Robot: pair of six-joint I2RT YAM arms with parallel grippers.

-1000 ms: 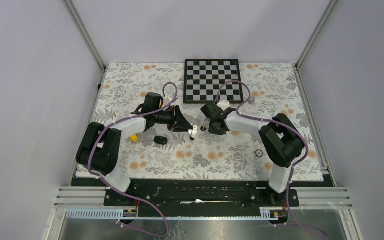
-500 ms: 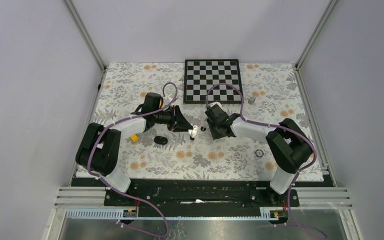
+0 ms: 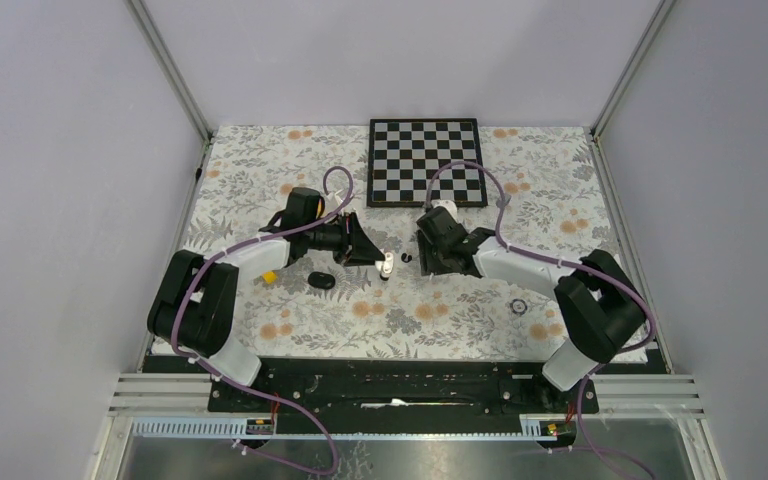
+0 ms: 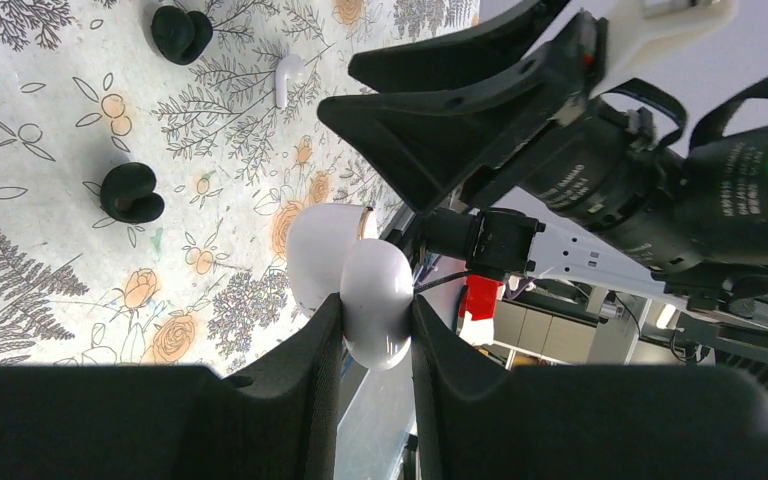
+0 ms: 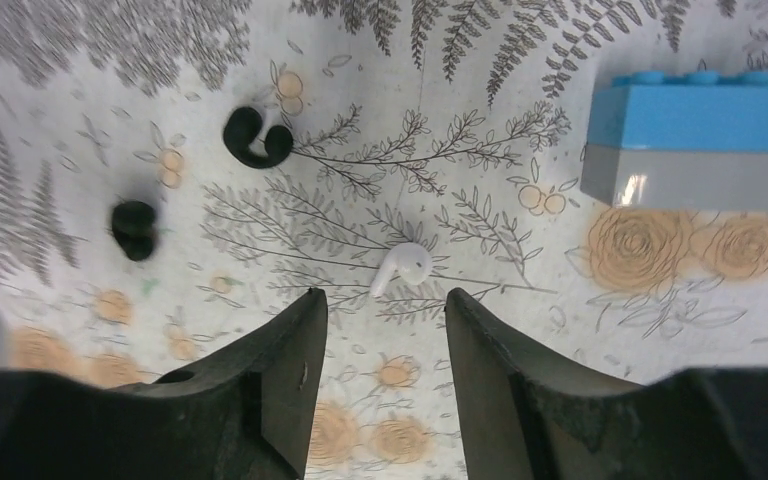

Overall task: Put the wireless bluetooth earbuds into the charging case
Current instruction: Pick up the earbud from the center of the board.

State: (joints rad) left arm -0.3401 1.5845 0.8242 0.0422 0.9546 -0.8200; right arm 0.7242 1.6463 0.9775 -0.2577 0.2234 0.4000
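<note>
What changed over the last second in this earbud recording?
The right arm swung its elbow out to the right and back toward its base, while the right gripper spread its fingers. They now stand open over the white earbud lying on the cloth. Nothing was visibly picked up. Unchanged: the left gripper clamped on the open charging case, and the black earbuds on the cloth.

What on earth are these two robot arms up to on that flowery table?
They are putting earbuds away. The left gripper has a white charging case pinched between its fingers, and the case looks open. The right gripper hovers open over a white earbud lying on the table, not yet gripping it. Two black earbuds lie loose close by, outside the case.
</note>
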